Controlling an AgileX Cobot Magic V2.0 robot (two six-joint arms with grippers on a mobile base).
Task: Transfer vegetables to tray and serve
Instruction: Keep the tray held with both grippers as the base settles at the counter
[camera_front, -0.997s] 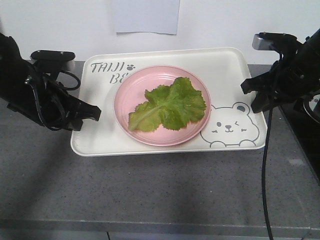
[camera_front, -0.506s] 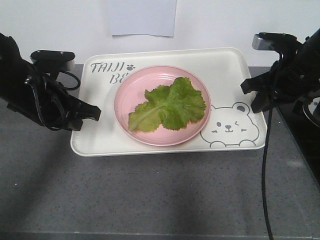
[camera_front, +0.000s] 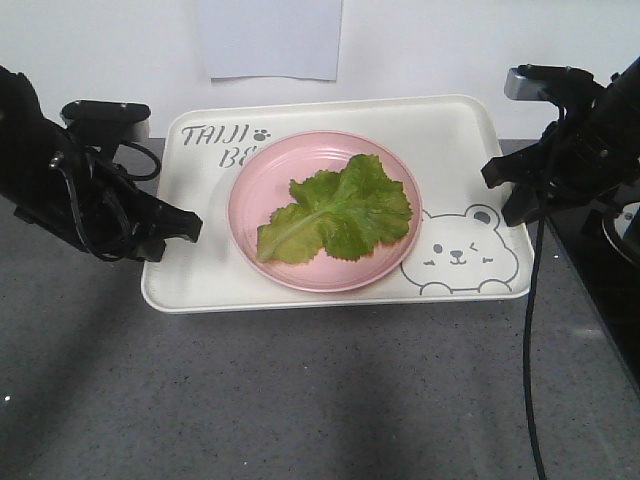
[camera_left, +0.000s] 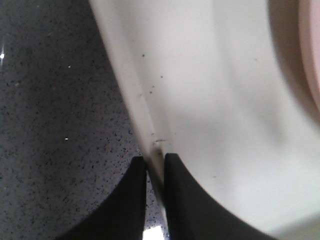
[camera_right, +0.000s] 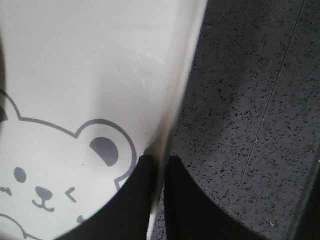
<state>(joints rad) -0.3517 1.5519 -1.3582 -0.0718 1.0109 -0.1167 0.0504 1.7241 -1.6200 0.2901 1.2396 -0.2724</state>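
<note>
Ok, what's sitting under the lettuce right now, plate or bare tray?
The lettuce lies on the round pink plate, which stands on the tray. The plate covers part of the tray's lettering; whatever lies beneath the leaves is hidden. Both grippers pinch the tray's side rims.

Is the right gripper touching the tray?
Touching. In the right wrist view the right gripper has a finger on each side of the tray rim, pinching it.

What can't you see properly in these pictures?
- Tray lettering, front view: the pink plate covers its end.
- Lettuce underside: hidden against the plate.
- Left gripper and right gripper, wrist views: only dark fingertips clamping the tray rim; the rest is cut off.
- Paper on the wall: cropped at the top.
</note>
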